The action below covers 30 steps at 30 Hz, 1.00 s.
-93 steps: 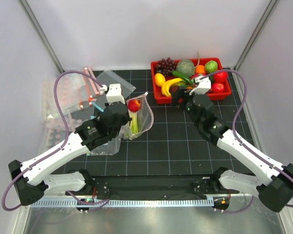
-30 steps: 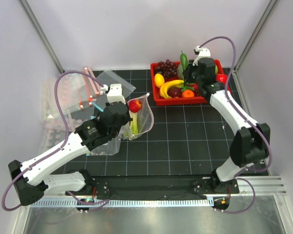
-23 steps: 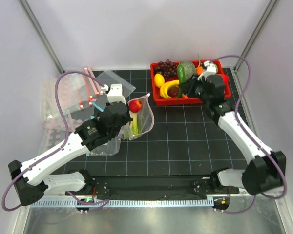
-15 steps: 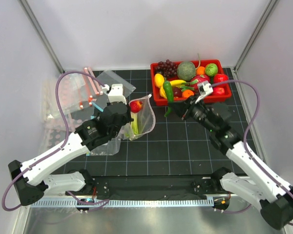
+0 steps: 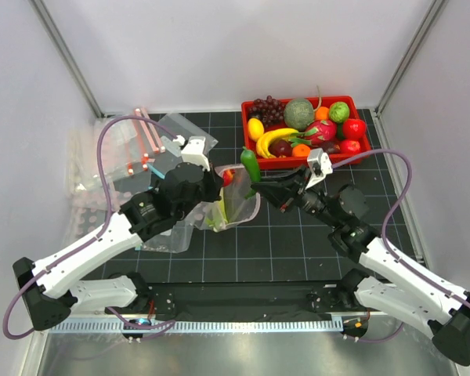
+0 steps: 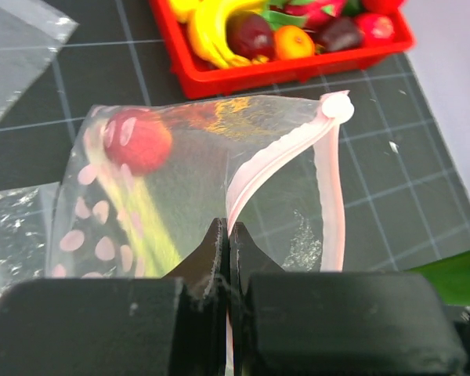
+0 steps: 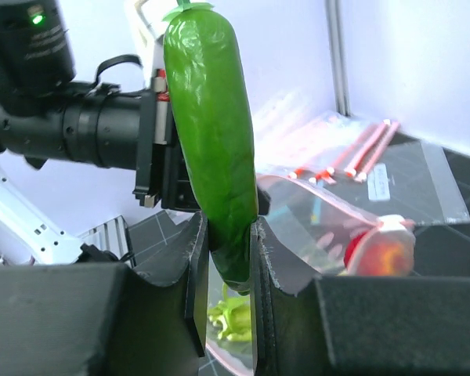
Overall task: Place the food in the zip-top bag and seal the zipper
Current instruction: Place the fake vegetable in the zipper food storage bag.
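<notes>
The clear zip-top bag (image 5: pixel 236 205) stands with its mouth open at the table's middle left. My left gripper (image 6: pixel 229 235) is shut on its pink zipper (image 6: pixel 278 153) edge. Inside lie a red apple (image 6: pixel 139 139) and the pale-green celery (image 6: pixel 153 227), whose leafy end (image 7: pixel 233 317) shows in the right wrist view. My right gripper (image 7: pixel 225 235) is shut on a dark green vegetable (image 7: pixel 211 133), held upright just over the bag's mouth. From above, the vegetable (image 5: pixel 250 164) hangs beside the left gripper (image 5: pixel 218 186). A yellow lemon (image 5: pixel 256 128) lies in the tray.
The red tray (image 5: pixel 298 162) at the back right holds a banana (image 5: pixel 274 139), purple grapes (image 5: pixel 266 106) and several other toy fruits. Spare clear bags (image 5: pixel 117 153) lie at the back left.
My right arm lifted the green vegetable out of the tray and swung it left to the bag's mouth. The left gripper shifted the bag slightly right, still pinching it.
</notes>
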Motion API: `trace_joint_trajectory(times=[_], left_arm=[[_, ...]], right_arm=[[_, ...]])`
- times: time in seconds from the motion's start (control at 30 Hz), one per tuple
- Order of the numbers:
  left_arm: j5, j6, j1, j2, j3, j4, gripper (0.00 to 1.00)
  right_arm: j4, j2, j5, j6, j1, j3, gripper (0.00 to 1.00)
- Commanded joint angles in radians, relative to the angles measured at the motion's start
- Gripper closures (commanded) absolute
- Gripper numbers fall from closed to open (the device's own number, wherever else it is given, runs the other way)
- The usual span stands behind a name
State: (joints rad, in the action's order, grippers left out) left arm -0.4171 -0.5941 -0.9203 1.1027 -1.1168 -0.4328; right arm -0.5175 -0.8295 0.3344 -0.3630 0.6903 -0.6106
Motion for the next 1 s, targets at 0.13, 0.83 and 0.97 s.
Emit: trace_joint_trajectory(times=[0.13,0.83,0.97], left_arm=[[0.182,-0.041,0.005,-0.038,-0.124,-0.001,0.99],[0.204,-0.061,0.005,-0.078,-0.176,-0.029,0.99],[0.126,-0.039,0.005,-0.084,-0.164,-0.032,1.0]], right_arm=[[-0.266,-0.054,-0.051,0.128,0.094,0.025,0.99],[0.137,-0.034,-0.279,0.234,0.12,-0.106,0.28],[0.426,-0.098,-0.38,0.167,0.12,-0.259,0.38]])
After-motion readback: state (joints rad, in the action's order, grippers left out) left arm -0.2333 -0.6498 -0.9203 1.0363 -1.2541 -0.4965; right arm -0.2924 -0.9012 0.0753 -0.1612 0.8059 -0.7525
